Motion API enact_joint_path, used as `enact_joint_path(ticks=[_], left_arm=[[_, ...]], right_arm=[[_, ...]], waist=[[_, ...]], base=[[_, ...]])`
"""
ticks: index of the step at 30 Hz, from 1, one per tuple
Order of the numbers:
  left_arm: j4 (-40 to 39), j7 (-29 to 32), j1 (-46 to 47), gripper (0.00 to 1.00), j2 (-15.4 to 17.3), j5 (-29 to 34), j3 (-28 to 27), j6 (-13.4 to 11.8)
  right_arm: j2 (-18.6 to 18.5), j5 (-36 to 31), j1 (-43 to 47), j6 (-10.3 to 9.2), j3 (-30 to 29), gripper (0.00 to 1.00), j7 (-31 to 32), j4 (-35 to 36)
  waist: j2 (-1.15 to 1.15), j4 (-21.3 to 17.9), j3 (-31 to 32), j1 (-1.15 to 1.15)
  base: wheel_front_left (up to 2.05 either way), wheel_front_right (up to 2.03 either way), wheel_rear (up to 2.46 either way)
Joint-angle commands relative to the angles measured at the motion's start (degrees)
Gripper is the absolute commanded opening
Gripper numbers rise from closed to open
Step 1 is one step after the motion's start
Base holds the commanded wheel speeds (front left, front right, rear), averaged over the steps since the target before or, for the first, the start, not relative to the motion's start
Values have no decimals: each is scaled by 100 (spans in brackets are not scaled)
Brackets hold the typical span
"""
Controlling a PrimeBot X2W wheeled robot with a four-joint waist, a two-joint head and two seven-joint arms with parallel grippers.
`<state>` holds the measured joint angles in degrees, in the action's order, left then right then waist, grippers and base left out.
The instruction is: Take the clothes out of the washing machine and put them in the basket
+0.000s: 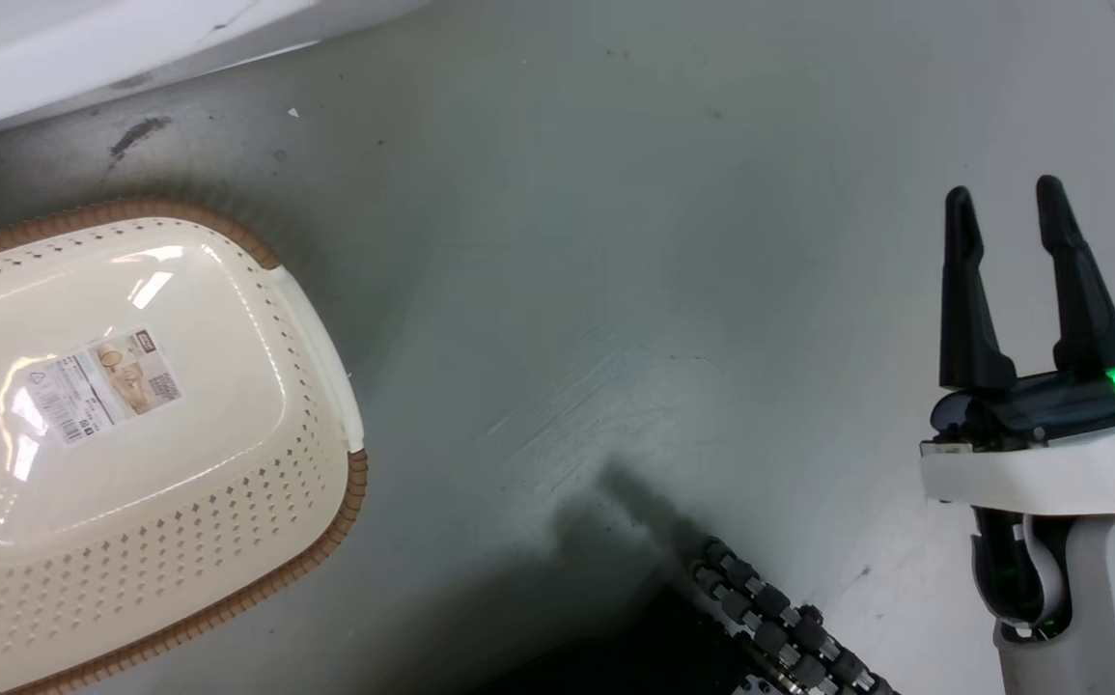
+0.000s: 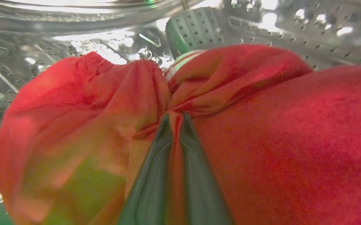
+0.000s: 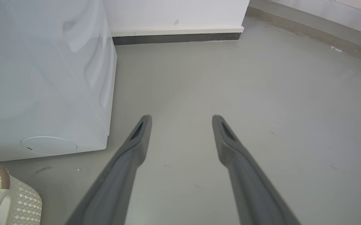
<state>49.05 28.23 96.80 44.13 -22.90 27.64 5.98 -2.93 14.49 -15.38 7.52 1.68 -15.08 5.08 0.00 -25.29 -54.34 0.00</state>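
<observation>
The left wrist view looks inside the washing machine's perforated steel drum (image 2: 293,28), where the clothes (image 2: 261,131) lie as a bunched mass of red fabric. The left gripper (image 2: 175,117) has its jaws pressed together on a fold of that fabric, and creases run into the pinch from both sides. A strip of white band (image 2: 183,59) shows at the top of the heap, just under a grey perforated drum paddle (image 2: 196,29). The head view looks outside the washing machine (image 1: 84,58), whose white base crosses the upper left corner. The basket (image 1: 229,541) stands on the grey floor (image 1: 615,241) near that base, mouth up, with a sticker (image 1: 103,384) on its bare bottom. Its long axis appears to run across this view. One white handle is on the end that points away from the machine, toward the right gripper (image 1: 1003,190). That gripper is farther from the machine than the basket, its jaws spread with nothing between them and its fingers pointing up the view. A dark cable chain (image 1: 779,627) lies at the bottom edge. The right wrist view gives the machine's (image 3: 42,78) white panel with a round cover low down. It also shows a corner of the basket (image 3: 21,200) near the machine's foot, apart from it, and the right gripper (image 3: 182,117) aimed along the floor beside the machine, toward a wall.
</observation>
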Motion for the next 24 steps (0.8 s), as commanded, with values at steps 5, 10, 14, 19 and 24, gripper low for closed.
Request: enact_joint_path(ticks=[5, 10, 14, 19, 24], left_arm=[[297, -753, -433, 0, -338, -200, -49, -20], [587, -1634, -984, 0, -702, -376, -92, -19], [817, -2333, -1519, 0, -1105, -568, -129, -1], [1015, -3057, -2190, 0, -1443, -707, -39, 85], [1106, -3732, -2920, 0, -1728, -833, 53, 117]], right_arm=[[8, -212, -116, -6, -264, 100, -14, -80], [0, -423, -70, -8, -669, 100, -15, -206], [10, -508, -69, -6, -1041, 100, -14, -409], [3, -756, 27, -7, -1123, 100, -14, -469], [5, -946, 192, -7, -1152, 100, -14, -529]], waist=[[0, 329, 458, 0], [0, 626, 1005, 0], [0, 973, 1440, 0], [0, 1276, 2031, 0], [0, 1541, 2665, 0]], base=[[0, 0, 0], [0, 0, 0], [0, 0, 0], [0, 0, 0], [0, 0, 0]])
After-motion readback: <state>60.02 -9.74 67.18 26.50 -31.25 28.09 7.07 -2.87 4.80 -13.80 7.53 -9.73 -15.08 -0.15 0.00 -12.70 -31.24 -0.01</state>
